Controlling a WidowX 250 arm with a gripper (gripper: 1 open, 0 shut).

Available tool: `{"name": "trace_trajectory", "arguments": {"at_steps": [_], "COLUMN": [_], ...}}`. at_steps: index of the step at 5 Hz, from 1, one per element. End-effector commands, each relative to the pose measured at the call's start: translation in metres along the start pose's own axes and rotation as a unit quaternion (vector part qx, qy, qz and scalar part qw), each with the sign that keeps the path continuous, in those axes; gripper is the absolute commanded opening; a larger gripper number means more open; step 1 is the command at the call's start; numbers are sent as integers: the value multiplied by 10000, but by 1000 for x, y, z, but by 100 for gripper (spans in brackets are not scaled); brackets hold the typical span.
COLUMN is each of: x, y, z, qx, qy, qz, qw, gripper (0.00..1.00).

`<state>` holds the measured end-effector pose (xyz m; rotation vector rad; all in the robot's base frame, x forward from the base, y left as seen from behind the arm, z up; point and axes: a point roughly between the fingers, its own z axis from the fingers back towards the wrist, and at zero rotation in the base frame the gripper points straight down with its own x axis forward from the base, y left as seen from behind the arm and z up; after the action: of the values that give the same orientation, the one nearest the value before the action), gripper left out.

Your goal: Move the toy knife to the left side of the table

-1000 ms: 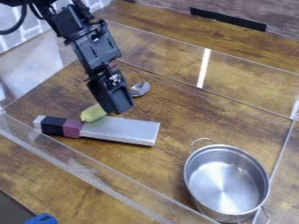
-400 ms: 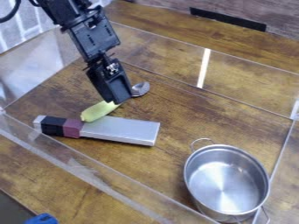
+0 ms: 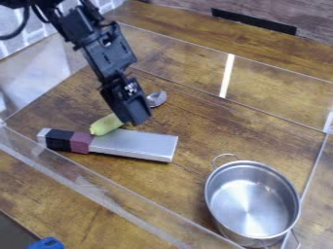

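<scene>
The toy knife (image 3: 111, 143) lies flat on the table (image 3: 208, 117) toward the front left, grey blade pointing right and black-and-maroon handle at the left. My gripper (image 3: 130, 116) hangs from the dark arm coming in from the upper left. It tilts down just behind the knife's blade, right over a spoon's yellow-green handle. Its dark fingers stand open with nothing between them, and they are not touching the knife.
The metal spoon (image 3: 109, 124) lies behind the knife, its bowl (image 3: 156, 97) pointing to the back right. A steel pot (image 3: 254, 202) stands at the front right. Low clear plastic walls (image 3: 228, 74) border the tabletop. A blue object (image 3: 46, 243) sits outside the front-left wall.
The gripper lifted a little toward the upper left, then came back down over the spoon handle, ending about where it began. Knife, spoon and pot have not moved.
</scene>
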<state>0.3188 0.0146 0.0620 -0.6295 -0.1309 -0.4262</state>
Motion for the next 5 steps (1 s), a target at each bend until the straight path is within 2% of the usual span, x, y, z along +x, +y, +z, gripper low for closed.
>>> {"name": "trace_trajectory", "arguments": {"at_steps": [1, 2, 3, 4, 5], "x": [-9, -19, -14, -2, 9], "y": [4, 11, 16, 10, -2], "z": [17, 23, 39, 55, 74], "qx": [130, 120, 70, 179, 353], "qy": [-157, -190, -312, -546, -742], "qz": [-87, -86, -129, -52, -20], "qw": [9998, 9997, 9994, 9983, 9966], "gripper": [100, 100, 100, 100, 100]}}
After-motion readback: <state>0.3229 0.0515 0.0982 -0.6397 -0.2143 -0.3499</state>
